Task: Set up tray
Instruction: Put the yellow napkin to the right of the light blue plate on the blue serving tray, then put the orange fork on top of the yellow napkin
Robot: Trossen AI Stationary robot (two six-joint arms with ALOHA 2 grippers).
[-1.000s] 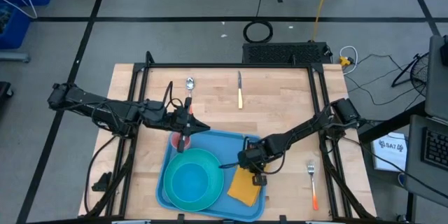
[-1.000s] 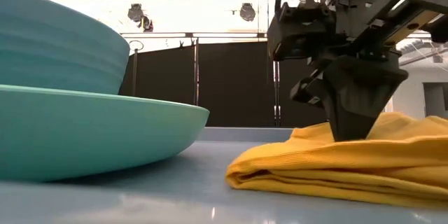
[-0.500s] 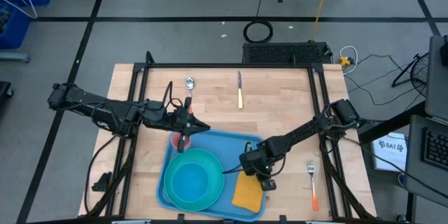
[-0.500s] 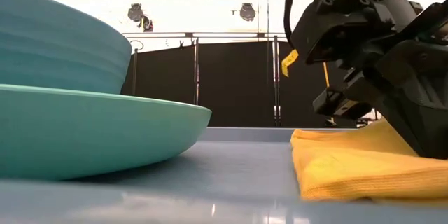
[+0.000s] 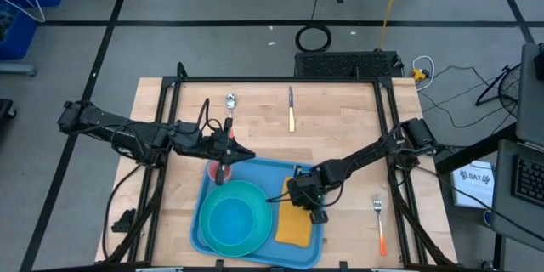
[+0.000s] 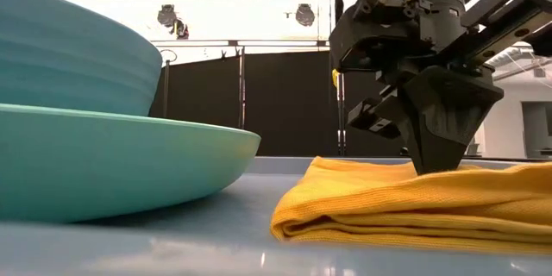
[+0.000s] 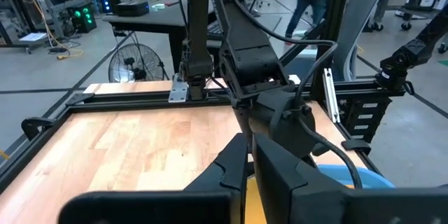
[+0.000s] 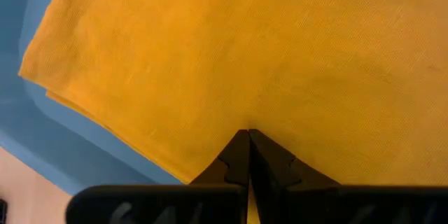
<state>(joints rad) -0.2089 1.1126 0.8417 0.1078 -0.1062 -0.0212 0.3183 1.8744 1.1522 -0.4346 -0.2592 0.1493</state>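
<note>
Right gripper (clenched) presses napkin in tray w/ plate.

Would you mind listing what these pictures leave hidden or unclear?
- Red cup: high view, mostly covered by the left gripper; contents unseen.
- Napkin: low view, cut off by the picture's edge; the right gripper hides part.
- Fork: high view, prongs too small to count.
- Bowl: low view, inside hidden by its wall.

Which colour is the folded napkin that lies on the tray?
Orange-yellow napkin; the right wrist view shows it best.
</note>
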